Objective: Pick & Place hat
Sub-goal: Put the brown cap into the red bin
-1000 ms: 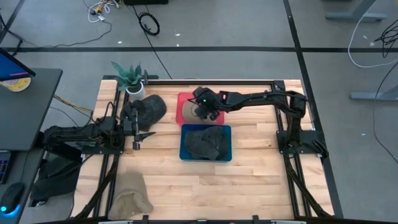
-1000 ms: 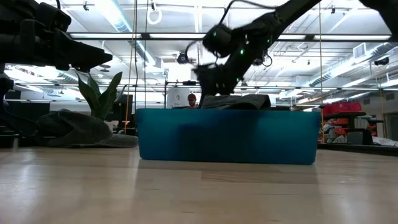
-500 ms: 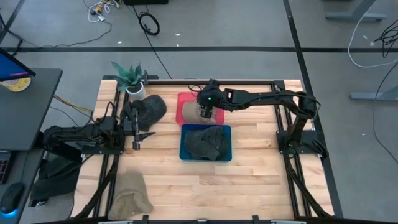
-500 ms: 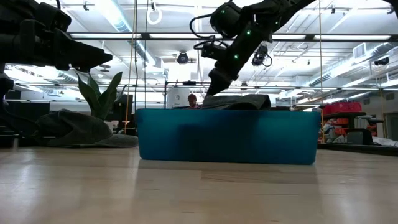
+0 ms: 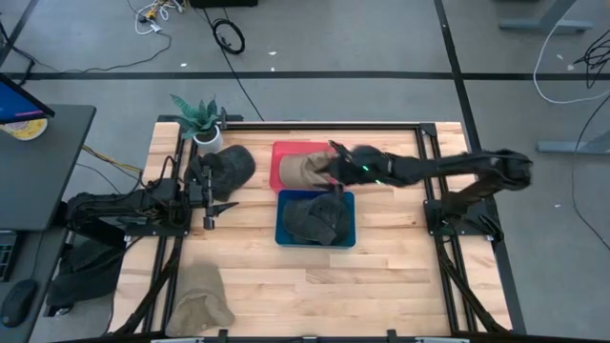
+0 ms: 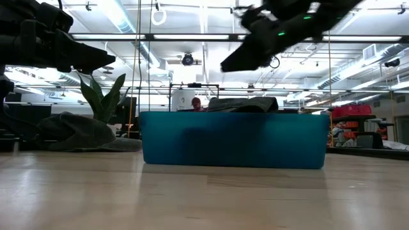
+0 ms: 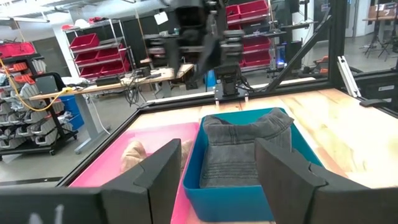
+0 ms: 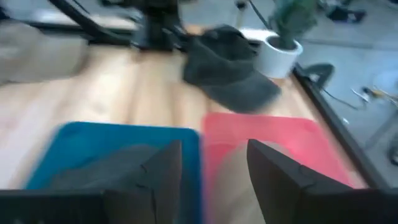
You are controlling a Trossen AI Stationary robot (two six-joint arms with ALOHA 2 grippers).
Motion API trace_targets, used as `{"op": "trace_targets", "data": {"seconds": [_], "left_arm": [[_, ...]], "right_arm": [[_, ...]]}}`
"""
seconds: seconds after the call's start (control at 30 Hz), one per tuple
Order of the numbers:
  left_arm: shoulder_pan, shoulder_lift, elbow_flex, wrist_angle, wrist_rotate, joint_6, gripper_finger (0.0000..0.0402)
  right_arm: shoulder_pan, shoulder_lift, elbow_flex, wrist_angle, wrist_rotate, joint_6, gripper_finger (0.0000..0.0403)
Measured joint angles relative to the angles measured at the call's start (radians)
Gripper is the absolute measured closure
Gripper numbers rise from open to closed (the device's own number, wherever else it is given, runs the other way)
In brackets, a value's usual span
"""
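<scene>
Since a second ago the right tool (image 5: 335, 178) has lifted off the tan hat (image 5: 305, 170), fingers apart and empty. Soft and crumpled, that hat lies in the red bin (image 5: 283, 152) behind the blue bin (image 5: 347, 234). Left tool (image 5: 212, 190) waits half open.

A tan hat (image 5: 303, 171) is seen lying in the red bin (image 5: 282, 152), crumpled and soft, filling much of it. A dark grey cap (image 5: 315, 217) is laid in the blue bin (image 5: 349, 200) just beside the red one, its crown rising above the rim. Another dark grey cap (image 5: 229, 166) rests on the table by the potted plant, and a further tan hat (image 5: 199, 297) lies at the table's near left corner.
</scene>
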Motion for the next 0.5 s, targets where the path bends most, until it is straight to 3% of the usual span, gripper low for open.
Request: {"op": "trace_targets", "data": {"seconds": [0.27, 0.5], "left_arm": [[0.0, 0.0, 0.0, 0.001, 0.0, 0.0, 0.0195], [0.0, 0.0, 0.0, 0.001, 0.0, 0.0, 0.0195]], "right_arm": [[0.107, -0.299, -0.37, 0.338, -0.004, 0.117, 0.0218], [0.213, -0.516, -0.565, 0.499, -0.006, 0.201, 0.0218]]}}
